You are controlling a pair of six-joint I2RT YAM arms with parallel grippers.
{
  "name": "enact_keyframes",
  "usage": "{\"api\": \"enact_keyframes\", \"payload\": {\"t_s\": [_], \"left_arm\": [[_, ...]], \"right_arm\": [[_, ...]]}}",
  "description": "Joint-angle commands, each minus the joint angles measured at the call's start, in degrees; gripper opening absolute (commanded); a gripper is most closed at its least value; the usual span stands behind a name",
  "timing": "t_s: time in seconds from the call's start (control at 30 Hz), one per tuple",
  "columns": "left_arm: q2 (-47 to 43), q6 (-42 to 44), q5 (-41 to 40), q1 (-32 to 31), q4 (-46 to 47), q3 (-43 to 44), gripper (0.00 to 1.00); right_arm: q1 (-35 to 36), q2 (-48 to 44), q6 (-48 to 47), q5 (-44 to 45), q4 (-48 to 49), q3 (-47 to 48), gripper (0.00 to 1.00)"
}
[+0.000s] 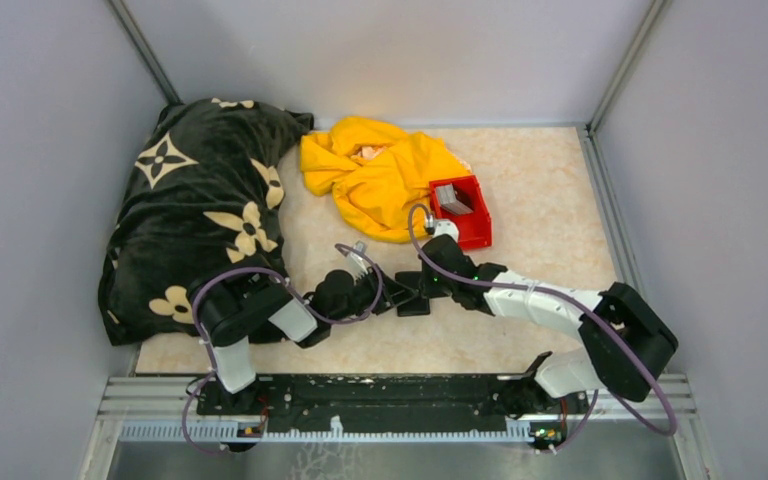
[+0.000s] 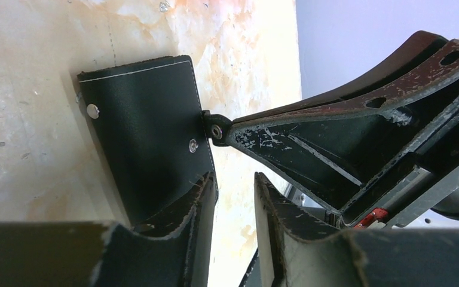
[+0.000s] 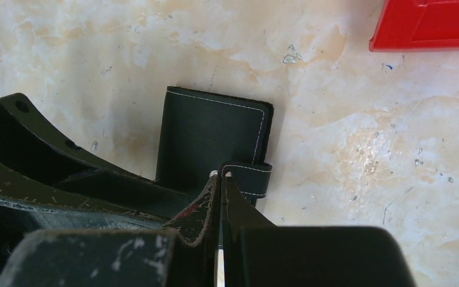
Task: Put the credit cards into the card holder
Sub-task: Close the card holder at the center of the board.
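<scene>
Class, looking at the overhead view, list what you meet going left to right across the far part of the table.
Black flower-patterned blanket → yellow cloth → red bin with grey cards inside.

Beige marbled counter (image 1: 540, 190) carrying: black flowered blanket (image 1: 200, 210) lying far left, yellow cloth (image 1: 380, 175) bunching at back, red bin (image 1: 475, 228) sitting just beside cloth, card holder (image 3: 209, 137) lying flat near front.

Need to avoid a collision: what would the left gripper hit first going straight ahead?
Most likely the wallet, whose edge the open left gripper overlaps with one finger; beyond its gap sits the right gripper, shut on the snap tab. Depth unclear.
</scene>
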Motion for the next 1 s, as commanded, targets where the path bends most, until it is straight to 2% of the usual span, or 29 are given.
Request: {"api": "enact_keyframes", "payload": {"t_s": [0.0,0.27,0.53,0.73,0.97], "left_arm": [[0.66,-0.25,-0.47,-0.36,3.71,-1.25,0.35],[-0.46,0.59,-0.93,-0.39,2.47,-2.12,0.2],[-3.97,2.91,-3.34,-0.35,-7.37,-0.91,0.09],[-4.98,4.81,-4.0,-0.4,-14.17,1.5,0.07],[-4.6,5.39,-3.94,-0.46,-16.8,2.85,0.06]], "right_arm": [[1.16,0.78,0.49,0.57,1.27,3.3,0.0],[1.86,1.57,0.71,0.82,0.81,3.88,0.0],[2.35,2.35,0.61,0.95,0.36,4.61,0.0],[2.58,3.22,0.61,1.09,0.05,4.96,0.0],[2.97,3.9,0.54,1.25,-0.53,5.16,0.0]]}}
